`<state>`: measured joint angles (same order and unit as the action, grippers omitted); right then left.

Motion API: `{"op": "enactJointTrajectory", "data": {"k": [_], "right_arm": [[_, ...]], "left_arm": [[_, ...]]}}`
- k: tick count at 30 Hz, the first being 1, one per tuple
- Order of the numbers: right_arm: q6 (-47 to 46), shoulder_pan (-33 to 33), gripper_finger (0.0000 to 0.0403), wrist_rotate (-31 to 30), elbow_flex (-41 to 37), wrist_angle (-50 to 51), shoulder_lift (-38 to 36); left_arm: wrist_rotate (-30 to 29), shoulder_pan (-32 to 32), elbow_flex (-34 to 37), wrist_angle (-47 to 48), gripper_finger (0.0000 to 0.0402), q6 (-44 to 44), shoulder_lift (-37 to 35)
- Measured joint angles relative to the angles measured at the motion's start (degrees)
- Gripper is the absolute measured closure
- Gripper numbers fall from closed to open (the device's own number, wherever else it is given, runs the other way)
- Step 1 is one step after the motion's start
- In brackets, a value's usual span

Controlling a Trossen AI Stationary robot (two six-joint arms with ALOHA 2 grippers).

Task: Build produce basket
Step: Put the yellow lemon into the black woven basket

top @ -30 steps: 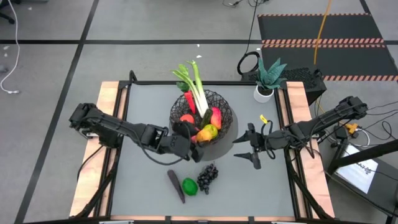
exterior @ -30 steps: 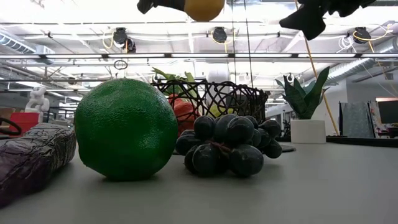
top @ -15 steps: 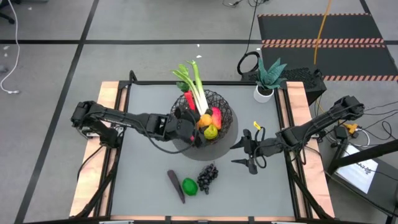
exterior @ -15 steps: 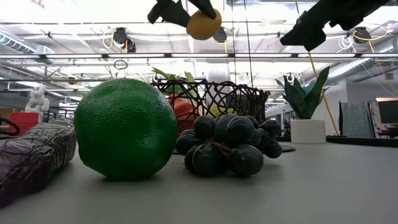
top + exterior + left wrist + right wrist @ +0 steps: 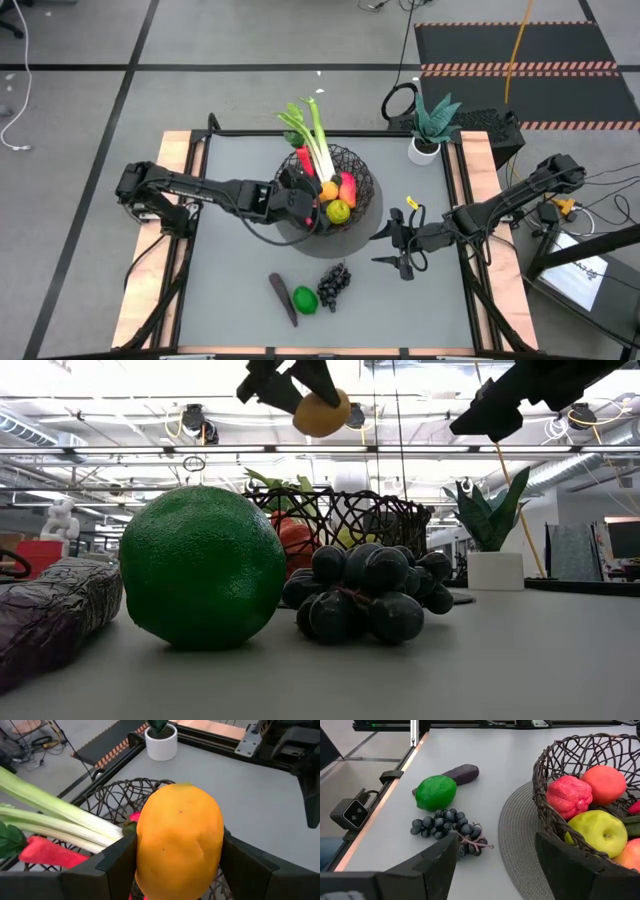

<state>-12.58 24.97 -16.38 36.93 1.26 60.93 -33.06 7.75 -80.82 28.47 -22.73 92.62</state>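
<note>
The black wire basket (image 5: 366,172) stands at the table's middle far side, with a leek (image 5: 318,140), a red fruit (image 5: 348,186) and a yellow-green fruit (image 5: 339,211) in it. My left gripper (image 5: 320,193) is shut on an orange fruit (image 5: 329,189) held above the basket; the fruit also shows in the low view (image 5: 322,413). My right gripper (image 5: 400,247) is open and empty, right of the basket, above the table. Dark grapes (image 5: 333,283), a green fruit (image 5: 305,299) and a purple eggplant (image 5: 282,297) lie on the table near its front edge. My left gripper pinches the orange fruit (image 5: 180,840) between its two fingers (image 5: 117,862), one on each side at the fruit's widest part. The fingers come from the table's left, slanting down. The fruit is lifted clear, above the basket's rim (image 5: 115,790).
A round grey mat (image 5: 350,240) lies under the basket. A white pot with a teal plant (image 5: 427,140) stands at the far right corner. From the right wrist the grapes (image 5: 450,832), green fruit (image 5: 436,792) and eggplant (image 5: 460,771) show left of the basket (image 5: 555,760).
My left gripper has carried the orange fruit from the basket's near edge toward the table's far edge, over the basket, still shut on it. My right gripper has shifted a little toward the near and left edges, staying open.
</note>
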Motion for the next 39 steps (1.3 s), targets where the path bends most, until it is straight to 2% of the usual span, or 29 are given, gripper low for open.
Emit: {"op": "enactJointTrajectory", "data": {"k": [15, 23, 33, 36, 39], "right_arm": [[0.0, 0.0, 0.0145, 0.0, 0.0, 0.3, 0.0], [0.0, 0.0, 0.0145, 0.0, 0.0, 0.3, 0.0], [0.0, 0.0, 0.0145, 0.0, 0.0, 0.3, 0.0], [0.0, 0.0, 0.0145, -0.1, 0.0, 0.3, 0.0], [0.0, 0.0, 0.0145, -0.1, 0.0, 0.3, 0.0]], "left_arm": [[-0.1, -2.0, 2.4, -1.8, 0.0151, 3.1, 0.1], [-0.1, -4.7, 8.0, -3.4, 0.0151, 1.9, 0.1], [0.0, -9.2, 16.3, -12.8, 0.0150, 2.0, 0.1], [0.0, -9.7, 17.8, -14.8, 0.0139, 2.0, 0.1], [0.0, -9.7, 18.4, -14.9, 0.0112, 2.0, 0.1]]}}
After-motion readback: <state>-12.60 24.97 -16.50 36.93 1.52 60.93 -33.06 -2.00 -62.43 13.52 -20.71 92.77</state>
